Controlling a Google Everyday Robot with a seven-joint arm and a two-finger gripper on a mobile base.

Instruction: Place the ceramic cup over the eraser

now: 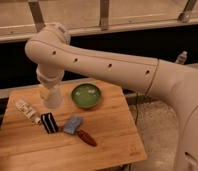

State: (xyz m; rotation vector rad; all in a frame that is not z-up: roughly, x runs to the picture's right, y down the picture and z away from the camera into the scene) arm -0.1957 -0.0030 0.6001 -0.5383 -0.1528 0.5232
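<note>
The ceramic cup [54,100], small, white and handleless, hangs at the end of my arm well above the wooden table [112,140], left of the green bowl. My gripper [51,92] is shut on it; the wrist comes down from above and hides most of the fingers. The eraser [49,122], a black block with white stripes, lies on the table a little in front of and well below the cup, apart from it.
A green bowl [86,95] stands at the table's back middle. A white labelled bottle [28,110] lies at the left. A blue-grey pad [72,125] and a dark red oblong thing [86,138] lie right of the eraser. My arm spans the scene from the right.
</note>
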